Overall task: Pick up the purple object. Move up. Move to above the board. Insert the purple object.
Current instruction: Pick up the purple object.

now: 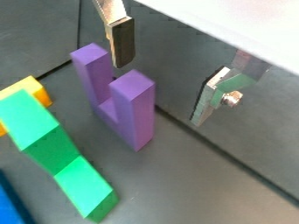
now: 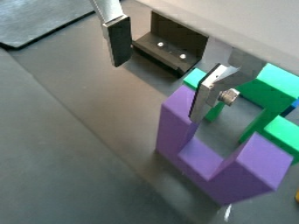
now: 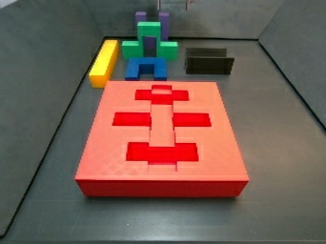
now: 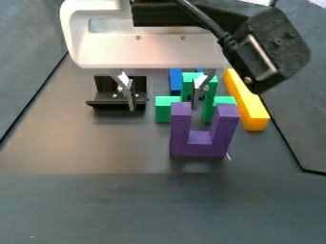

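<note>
Purple object (image 2: 216, 144) sits right under my gripper (image 1: 176, 74), standing on the floor with its two prongs up and base bar down, matte indigo, flat faces, square edges. My fingers (image 1: 121, 39) are spread wide, nothing pinched between them, jaws apart and hanging just above the prong tops. One plate is over the near prong, the other well off to the side, so I judge I'm lining up to close across a prong or the gap, not yet gripping.

Green block (image 1: 59, 153) and a yellow piece (image 1: 30, 90) lie just beside the purple object, off to one side of my fingers. Tight neighbours, so my descent needs to stay clear of the green.

Fixture (image 2: 170, 48) stands near, beyond my fingers. Board (image 3: 159, 133) lies well apart from me, red, cross and T cut-outs empty, upright prongs will likely need flipping or aligning to a recess
</note>
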Controlling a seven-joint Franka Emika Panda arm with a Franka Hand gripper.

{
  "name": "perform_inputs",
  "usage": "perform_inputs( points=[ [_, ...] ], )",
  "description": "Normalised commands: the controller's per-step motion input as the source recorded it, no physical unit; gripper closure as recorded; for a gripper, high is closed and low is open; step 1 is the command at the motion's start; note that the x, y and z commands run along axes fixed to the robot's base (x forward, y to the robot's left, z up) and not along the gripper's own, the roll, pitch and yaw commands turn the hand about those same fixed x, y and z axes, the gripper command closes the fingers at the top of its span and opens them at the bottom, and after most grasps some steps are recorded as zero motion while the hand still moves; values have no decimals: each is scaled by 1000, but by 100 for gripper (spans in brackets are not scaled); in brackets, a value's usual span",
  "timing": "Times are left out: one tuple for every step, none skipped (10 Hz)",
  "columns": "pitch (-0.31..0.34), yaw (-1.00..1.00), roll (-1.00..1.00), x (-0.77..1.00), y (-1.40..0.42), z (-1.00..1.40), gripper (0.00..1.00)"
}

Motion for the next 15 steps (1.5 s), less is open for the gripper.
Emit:
perform_inputs(
  points=[
    [0,0,71,-271,-286,0,0],
    [0,0,103,-143,-200,-111,0],
    [0,0,101,-226,0,-174,0],
    [-9,54,66,-251,223,-251,0],
    [0,66,97,-186,277,-277,0],
    [0,60,80,-166,280,-254,0],
    [-27,0,7,-129,0,-357,0],
    [0,0,70,0,-9,-346,0],
    [0,0,99,9,-106,-329,0],
    [0,0,97,0,-37,-246,0],
    [0,0,64,0,-89,-243,0],
    [7,0,13,0,0,0,0],
    [0,0,7,0,-54,0,0],
    [7,-43,97,0,-134,0,0],
    [50,-66,104,80,-40,0,0]
  ],
)
